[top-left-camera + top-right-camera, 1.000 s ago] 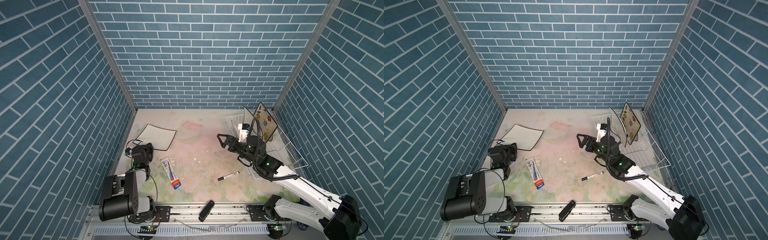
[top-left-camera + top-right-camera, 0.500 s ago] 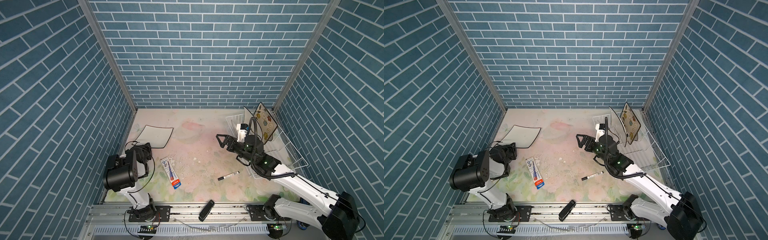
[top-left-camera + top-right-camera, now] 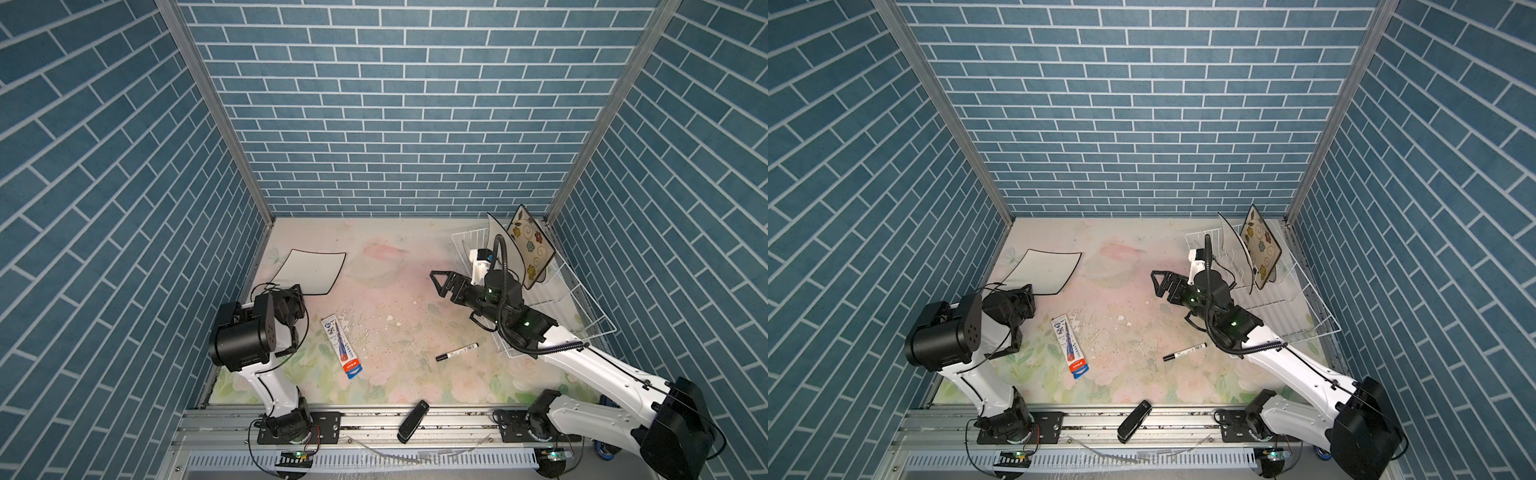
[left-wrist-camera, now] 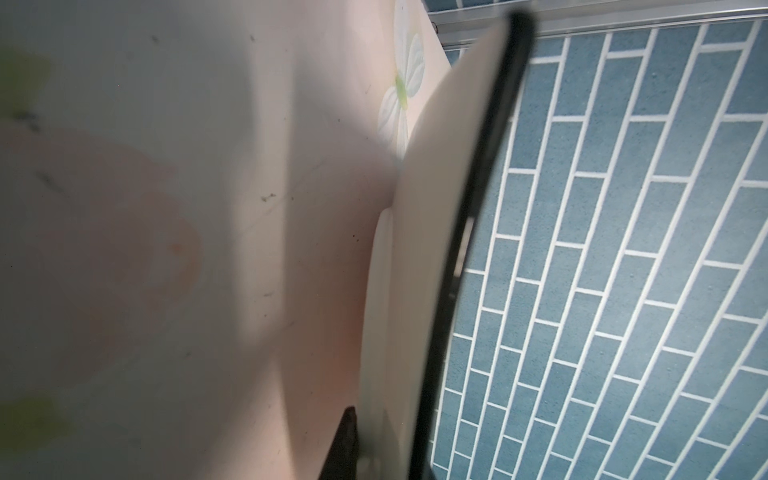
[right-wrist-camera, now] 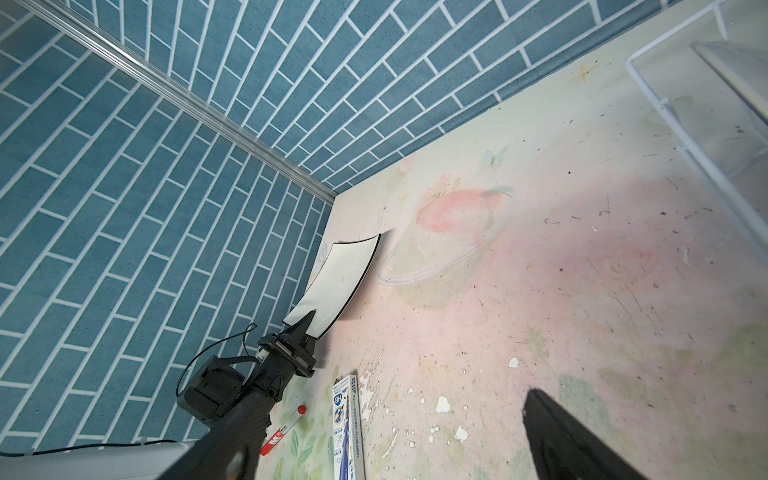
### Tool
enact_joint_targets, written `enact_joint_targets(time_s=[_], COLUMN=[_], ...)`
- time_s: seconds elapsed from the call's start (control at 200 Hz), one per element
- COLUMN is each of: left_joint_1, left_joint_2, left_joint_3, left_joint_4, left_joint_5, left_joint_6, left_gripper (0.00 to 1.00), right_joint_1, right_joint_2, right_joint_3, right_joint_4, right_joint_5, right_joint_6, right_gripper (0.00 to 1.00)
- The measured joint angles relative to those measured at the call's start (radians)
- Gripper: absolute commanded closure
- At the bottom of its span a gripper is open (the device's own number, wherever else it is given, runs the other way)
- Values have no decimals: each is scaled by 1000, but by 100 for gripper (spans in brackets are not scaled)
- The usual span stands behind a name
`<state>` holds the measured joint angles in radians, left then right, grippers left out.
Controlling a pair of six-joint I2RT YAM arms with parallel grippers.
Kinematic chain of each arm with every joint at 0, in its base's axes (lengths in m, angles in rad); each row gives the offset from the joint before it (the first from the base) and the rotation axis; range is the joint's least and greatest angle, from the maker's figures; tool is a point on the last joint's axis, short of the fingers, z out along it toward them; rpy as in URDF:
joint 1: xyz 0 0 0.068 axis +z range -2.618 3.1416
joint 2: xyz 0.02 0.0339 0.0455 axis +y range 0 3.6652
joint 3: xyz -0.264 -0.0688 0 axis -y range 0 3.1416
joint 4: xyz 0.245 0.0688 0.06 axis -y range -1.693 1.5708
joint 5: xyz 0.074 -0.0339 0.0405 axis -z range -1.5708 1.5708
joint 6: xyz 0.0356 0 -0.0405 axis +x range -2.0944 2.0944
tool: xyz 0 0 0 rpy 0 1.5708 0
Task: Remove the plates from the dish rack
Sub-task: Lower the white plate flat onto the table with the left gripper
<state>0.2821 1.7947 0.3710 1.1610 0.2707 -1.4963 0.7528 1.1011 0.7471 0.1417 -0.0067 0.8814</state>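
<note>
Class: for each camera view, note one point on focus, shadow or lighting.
Left wrist view: the white square plate looms close and blurred; soft-edged shadows stripe the table. Right wrist view: the mid-distance table is crisp, while the near corner of the dish rack is soft. Both top views: sharp, evenly lit.

Top views overhead; left wrist seemingly beside plate (image 4: 419,249).
</note>
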Motion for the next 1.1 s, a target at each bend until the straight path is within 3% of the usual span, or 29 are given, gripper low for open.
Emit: enact_joint_targets(time_s=[0.27,0.365,0.62,1.1], left_joint_1=[0,0,1,1], left_joint_2=[-43,-51,-63,-97], left_joint_3=[9,16,36,36], left_joint_4=[-71,-79,-47,-103], left_joint_5=[-15,-15,-7,4], left_joint_6=[40,45,44,47], left_gripper=[84,71,48,36], right_joint_1=[0,0,0,0], right_joint_2=[-3,-3,-23,-39], right_joint_3=[0,0,0,0], right_joint_4=[-1,-1,-3,-9], right_joint_5=[2,2,5,15], right_joint_6=[0,0,0,0], right_gripper=[3,3,3,3])
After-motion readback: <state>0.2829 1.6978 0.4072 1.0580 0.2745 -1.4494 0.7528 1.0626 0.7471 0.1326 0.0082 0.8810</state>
